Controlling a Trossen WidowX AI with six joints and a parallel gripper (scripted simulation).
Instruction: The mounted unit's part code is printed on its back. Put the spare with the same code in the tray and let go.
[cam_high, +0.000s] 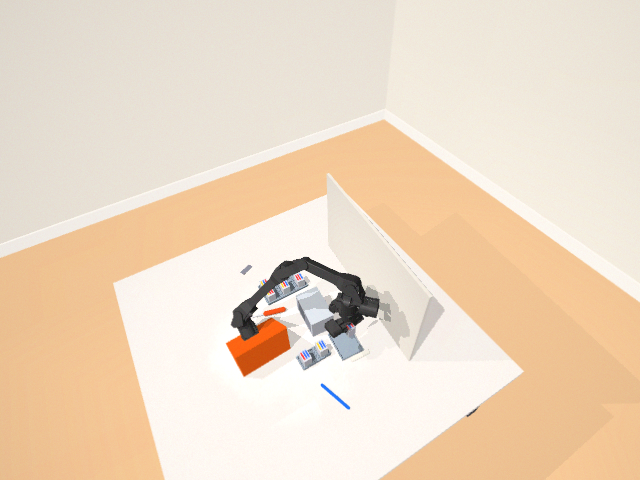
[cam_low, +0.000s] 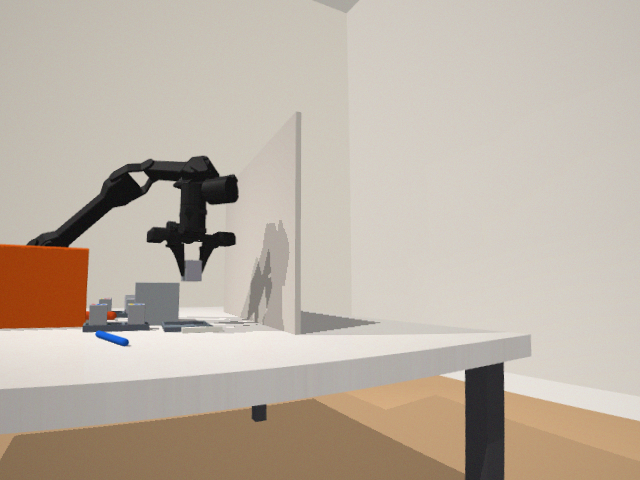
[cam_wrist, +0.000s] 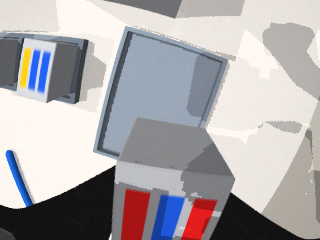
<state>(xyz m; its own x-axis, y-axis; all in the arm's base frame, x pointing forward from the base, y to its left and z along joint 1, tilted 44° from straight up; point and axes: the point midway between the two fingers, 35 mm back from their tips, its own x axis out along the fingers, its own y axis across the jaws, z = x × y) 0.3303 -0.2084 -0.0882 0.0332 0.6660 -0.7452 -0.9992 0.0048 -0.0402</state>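
The black two-fingered pincer (cam_high: 345, 326) (cam_low: 192, 268) is clenched on a small grey block with red, blue and red stripes (cam_high: 351, 329) (cam_low: 192, 270) (cam_wrist: 172, 172) — the spare — and holds it above the worktop (cam_high: 206, 413) (cam_low: 310, 356). The block hangs over the shallow blue-grey rectangular tray (cam_high: 348, 346) (cam_low: 173, 327) (cam_wrist: 114, 95), well clear of its floor.

Just left of the tray, a dark slotted rack (cam_high: 305, 368) (cam_low: 116, 327) (cam_wrist: 80, 72) carries two more striped grey blocks; the right one (cam_high: 321, 348) (cam_low: 135, 313) (cam_wrist: 36, 70) shows yellow, blue and blue. A longer dark rack (cam_high: 283, 296) with further striped blocks stands at the far side, partly behind the arm. A plain grey box (cam_high: 314, 310) (cam_low: 157, 302) stands between that rack and the tray. To the right rises a tall pale upright panel (cam_high: 377, 263) (cam_low: 298, 222) — and a blue rod (cam_high: 335, 396) (cam_low: 112, 338) (cam_wrist: 18, 177) lies on the near side.
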